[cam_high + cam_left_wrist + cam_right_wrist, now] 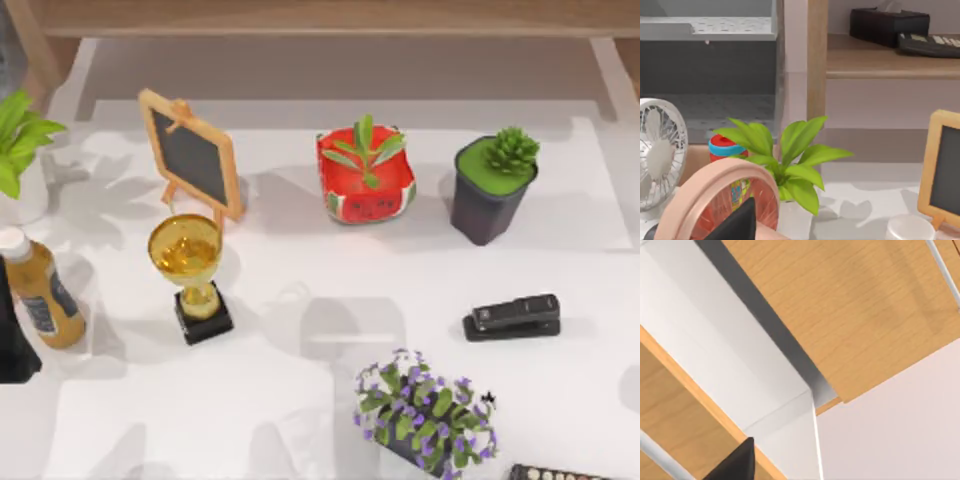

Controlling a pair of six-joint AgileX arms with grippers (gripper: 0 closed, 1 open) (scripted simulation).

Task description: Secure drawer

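While my right gripper point(737, 465) hangs close to the drawer point(715, 350), I cannot tell how wide it is set.
The drawer lies between light wooden panels, its white inside showing. My left gripper point(740, 222) is parked at the tabletop's point(300, 400) left edge near a leafy potted plant point(790, 160); I cannot tell its width either.

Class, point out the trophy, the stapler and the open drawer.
trophy point(186, 250): top view, on its gold cup.
stapler point(512, 316): top view, on its black top arm.
drawer point(735, 370): right wrist view, on its white inner side wall.
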